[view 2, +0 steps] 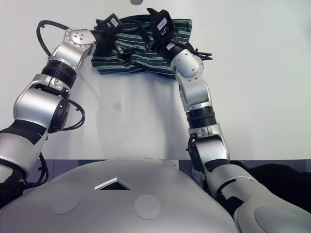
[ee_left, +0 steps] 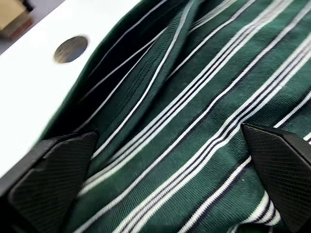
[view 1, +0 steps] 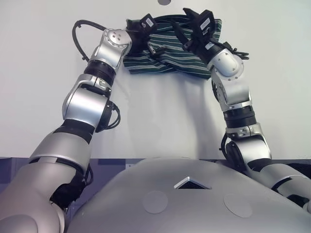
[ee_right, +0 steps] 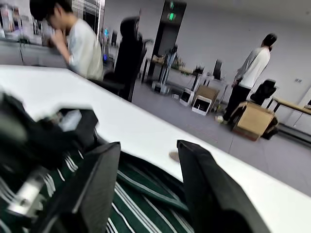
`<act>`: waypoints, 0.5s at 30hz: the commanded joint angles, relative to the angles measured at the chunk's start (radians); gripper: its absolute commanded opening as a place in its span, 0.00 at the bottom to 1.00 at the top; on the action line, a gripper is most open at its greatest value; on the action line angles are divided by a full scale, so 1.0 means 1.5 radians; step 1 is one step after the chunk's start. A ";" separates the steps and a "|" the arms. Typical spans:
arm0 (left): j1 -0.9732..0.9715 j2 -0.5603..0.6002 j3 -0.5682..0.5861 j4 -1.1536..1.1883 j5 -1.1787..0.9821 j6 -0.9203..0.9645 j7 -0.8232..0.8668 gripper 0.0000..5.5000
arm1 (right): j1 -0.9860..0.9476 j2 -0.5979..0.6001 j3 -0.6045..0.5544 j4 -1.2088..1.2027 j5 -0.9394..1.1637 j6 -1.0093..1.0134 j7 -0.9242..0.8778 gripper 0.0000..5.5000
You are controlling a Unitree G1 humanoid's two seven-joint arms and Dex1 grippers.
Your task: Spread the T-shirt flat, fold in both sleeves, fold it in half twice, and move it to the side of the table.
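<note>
Table (view 1: 160, 121): wide bare stretch between the two forearms, running from the near edge up to the T-shirt (view 1: 170, 56); more bare surface outside each arm. T-shirt bunched at the far edge, raised folds across its middle; left gripper (ee_left: 165, 184) and right gripper (ee_right: 148, 189) both over it, fingers spread, side by side, little room between them. Cable loop (view 1: 80, 31) juts out beside the left wrist; round hole (ee_left: 71, 48) in the table just beyond the cloth.
</note>
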 commanded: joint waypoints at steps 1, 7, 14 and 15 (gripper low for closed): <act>-0.033 -0.019 0.139 0.062 -0.093 0.061 0.114 0.98 | 0.054 -0.032 0.034 -0.037 0.007 -0.002 0.061 0.39; -0.069 -0.044 0.229 0.047 -0.140 0.021 0.153 0.98 | 0.067 -0.092 0.131 0.008 -0.078 0.054 0.130 0.39; -0.022 -0.054 0.216 -0.280 -0.161 0.018 0.080 0.98 | 0.017 -0.029 0.127 -0.029 -0.031 0.112 0.144 0.39; -0.029 -0.044 0.227 -0.306 -0.144 0.008 0.127 0.98 | 0.010 -0.020 0.128 -0.040 -0.027 0.131 0.142 0.39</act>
